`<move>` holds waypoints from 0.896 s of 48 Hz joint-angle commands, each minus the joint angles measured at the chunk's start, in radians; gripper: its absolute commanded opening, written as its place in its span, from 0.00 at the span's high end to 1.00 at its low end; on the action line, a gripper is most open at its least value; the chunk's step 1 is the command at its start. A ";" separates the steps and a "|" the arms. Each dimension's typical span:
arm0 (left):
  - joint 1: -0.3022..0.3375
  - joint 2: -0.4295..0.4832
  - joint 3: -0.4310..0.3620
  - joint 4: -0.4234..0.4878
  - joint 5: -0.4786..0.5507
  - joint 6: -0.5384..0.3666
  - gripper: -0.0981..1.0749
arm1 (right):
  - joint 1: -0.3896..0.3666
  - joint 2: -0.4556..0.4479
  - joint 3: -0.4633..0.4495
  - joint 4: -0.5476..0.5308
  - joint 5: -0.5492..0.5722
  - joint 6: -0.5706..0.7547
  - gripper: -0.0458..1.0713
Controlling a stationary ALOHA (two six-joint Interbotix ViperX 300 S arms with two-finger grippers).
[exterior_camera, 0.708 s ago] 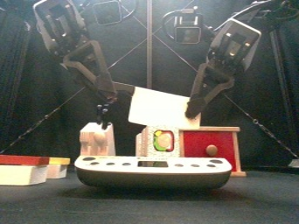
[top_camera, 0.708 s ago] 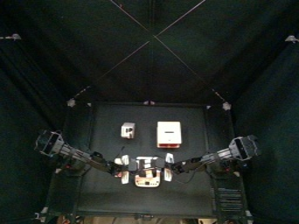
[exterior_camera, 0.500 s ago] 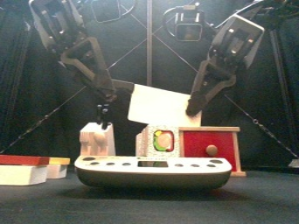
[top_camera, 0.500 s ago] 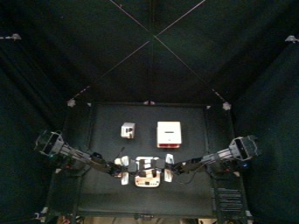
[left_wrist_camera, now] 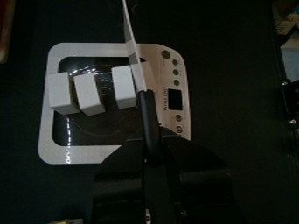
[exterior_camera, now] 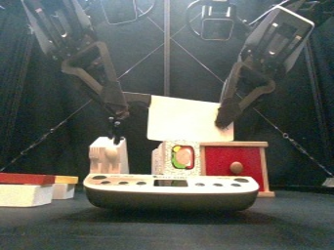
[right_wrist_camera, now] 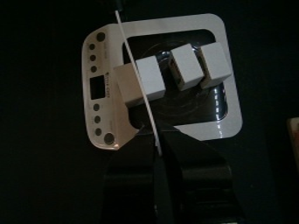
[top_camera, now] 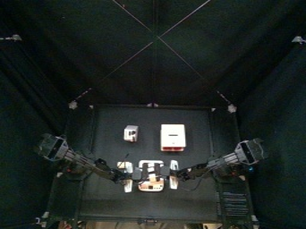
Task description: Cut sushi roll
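Both arms have stayed roughly in place since the earlier frames, and the thin white blade (exterior_camera: 181, 117) has levelled out without rising, so you are looking at a cut in progress rather than a raised cutter. Nearest you, at the front of the tabletop (exterior_camera: 294, 200), sits the white toy cooktop with its row of buttons. The sushi roll (left_wrist_camera: 96, 92) lies on that cooktop, and from the left wrist it already reads as three pale blocks side by side; from the front you see its green and pink face standing just above the cooktop's rim. Down into it goes the blade, edge-on in both wrist views and in among the blocks. The left end effector (exterior_camera: 117, 122) appears pinched onto the blade's left side and the right end effector (exterior_camera: 220, 119) onto its right side, though the contact itself is dark and hard to read. My judgement is that you are mid-stroke: keep the blade square as you press down, because a tilted blade would drag the pieces sideways. Farther back stand a white block (exterior_camera: 107, 156) and a red box (exterior_camera: 235, 158), both well behind the cooktop.
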 commanded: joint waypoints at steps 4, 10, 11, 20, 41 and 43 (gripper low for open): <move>-0.029 -0.015 -0.026 0.002 0.008 0.005 0.56 | -0.018 -0.025 -0.014 -0.002 0.003 0.008 0.79; -0.029 -0.011 -0.023 0.000 0.012 0.005 0.56 | -0.018 -0.020 -0.011 0.000 0.000 0.008 0.79; -0.029 -0.009 -0.023 -0.002 0.012 0.005 0.56 | -0.018 -0.018 -0.011 0.000 0.000 0.008 0.79; -0.029 0.003 -0.021 -0.002 0.008 0.005 0.56 | -0.017 -0.008 -0.008 0.006 0.002 0.008 0.79; -0.029 0.025 -0.014 -0.002 0.008 0.003 0.56 | -0.018 0.040 -0.008 0.020 0.000 0.005 0.79; -0.029 0.032 -0.014 -0.003 0.009 0.002 0.56 | -0.018 0.043 -0.008 0.021 0.002 0.005 0.79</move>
